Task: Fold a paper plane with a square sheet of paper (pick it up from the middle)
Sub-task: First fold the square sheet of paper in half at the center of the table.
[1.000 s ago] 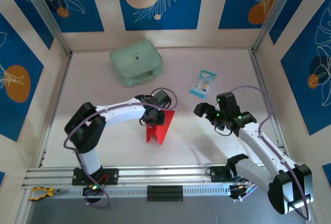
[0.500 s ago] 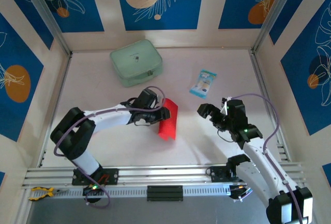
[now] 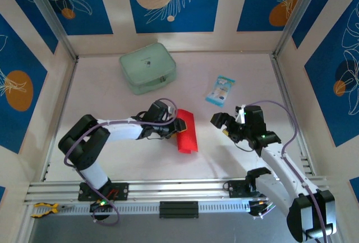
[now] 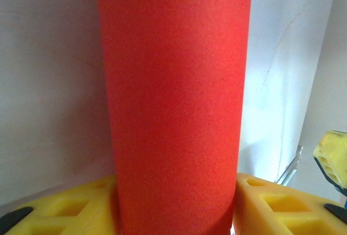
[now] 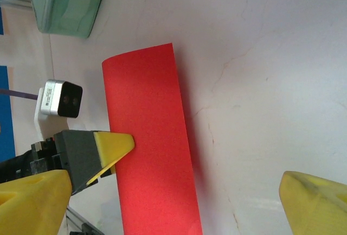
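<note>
The square sheet of paper (image 3: 188, 132) is bright red and lies on the table as a long arched strip, its shape not that of a paper plane. My left gripper (image 3: 178, 126) comes in from the left and is part open, with the strip between its fingers. In the left wrist view the red sheet (image 4: 173, 94) bulges up between the two yellow pads (image 4: 59, 210), touching both. My right gripper (image 3: 225, 126) hovers open to the right of the sheet, apart from it. The right wrist view looks down on the sheet (image 5: 149, 148), with the left gripper's yellow fingertip (image 5: 111, 145) on its left edge.
A pale green zip pouch (image 3: 147, 67) lies at the back left of the white table (image 3: 112, 94). A small blue-white packet (image 3: 220, 90) lies behind the right gripper. Patterned walls enclose three sides, and a metal rail (image 3: 179, 189) runs along the near edge.
The left arm has shifted a little, carrying the red sheet to the right from hanging on edge to lying arched on the table. The right gripper has stayed open and barely shifted.
</note>
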Controlling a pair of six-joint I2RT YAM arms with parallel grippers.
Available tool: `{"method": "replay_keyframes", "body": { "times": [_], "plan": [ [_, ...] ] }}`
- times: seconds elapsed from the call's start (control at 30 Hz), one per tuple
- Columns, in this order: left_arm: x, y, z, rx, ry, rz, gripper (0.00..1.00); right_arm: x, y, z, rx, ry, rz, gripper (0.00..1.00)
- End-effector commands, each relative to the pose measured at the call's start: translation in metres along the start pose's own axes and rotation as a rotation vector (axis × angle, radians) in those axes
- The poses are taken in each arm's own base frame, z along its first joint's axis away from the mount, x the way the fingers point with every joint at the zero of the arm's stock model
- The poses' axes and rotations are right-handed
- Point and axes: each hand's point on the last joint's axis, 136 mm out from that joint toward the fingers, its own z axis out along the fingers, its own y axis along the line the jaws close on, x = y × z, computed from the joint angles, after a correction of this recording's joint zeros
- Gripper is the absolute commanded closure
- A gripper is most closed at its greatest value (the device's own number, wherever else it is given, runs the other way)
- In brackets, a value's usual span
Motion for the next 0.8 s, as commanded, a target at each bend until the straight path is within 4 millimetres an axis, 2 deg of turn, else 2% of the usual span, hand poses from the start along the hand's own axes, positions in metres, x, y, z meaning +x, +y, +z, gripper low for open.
{"method": "replay_keyframes", "body": {
  "times": [0.0,0.33,0.53,0.77],
  "plan": [
    [0.001,0.018,0.002,-0.057,-0.005,-0.012,0.48,0.001,0.012,-0.001,-0.049,0.029,-0.014,0.01],
    [0.004,0.044,-0.002,-0.199,0.004,0.026,0.43,0.006,0.016,0.002,-0.058,0.058,-0.025,0.02],
    [-0.002,0.048,-0.012,-0.281,-0.008,0.076,0.35,0.008,0.017,0.004,-0.061,0.07,-0.033,0.03],
    [-0.008,0.05,-0.025,-0.342,-0.043,0.122,0.33,0.012,0.02,0.011,-0.061,0.106,-0.045,0.04]
  ]
}}
